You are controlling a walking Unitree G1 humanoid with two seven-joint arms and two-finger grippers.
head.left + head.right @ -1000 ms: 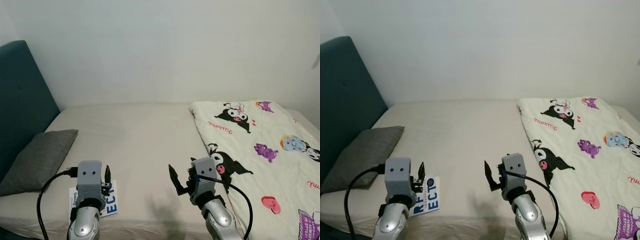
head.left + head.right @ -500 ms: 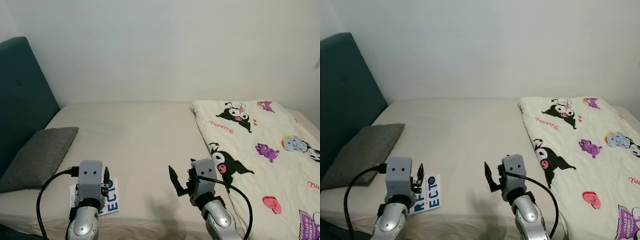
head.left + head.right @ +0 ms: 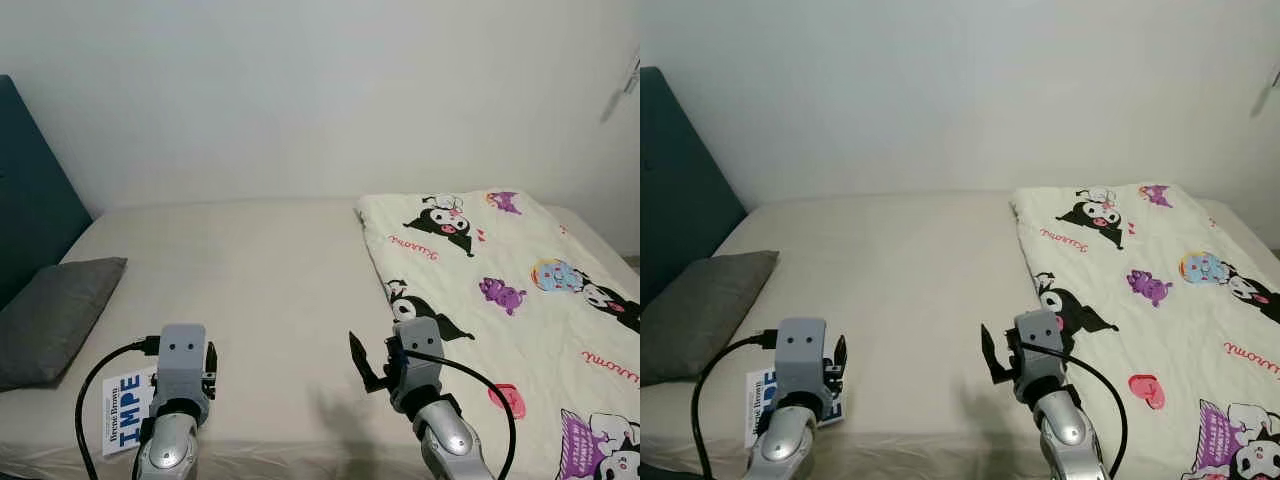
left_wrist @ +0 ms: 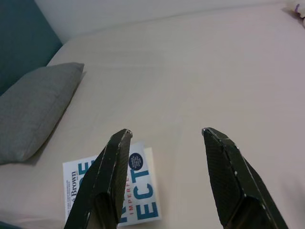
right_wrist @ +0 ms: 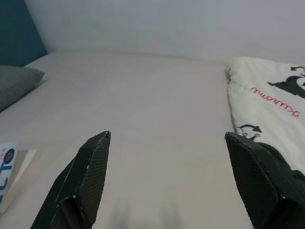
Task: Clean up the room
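Note:
A white book with blue lettering (image 4: 114, 191) lies flat on the beige bed sheet (image 3: 250, 270) near the front edge, partly behind my left arm in the eye views (image 3: 122, 425). My left gripper (image 4: 166, 132) hovers open well above the book, with nothing between its fingers. My right gripper (image 5: 167, 136) stands wide open over bare sheet at the middle of the bed, also holding nothing. A cream blanket printed with cartoon characters (image 3: 500, 300) covers the bed's right half.
A grey pillow (image 3: 50, 320) lies at the left, against a teal headboard (image 3: 30, 200). A plain white wall (image 3: 320, 100) runs behind the bed. Bare sheet stretches between pillow and blanket.
The camera has turned to the right, so the bed, pillow and blanket sit further left in view and more of the book shows beside my left arm. Both grippers stay open as before.

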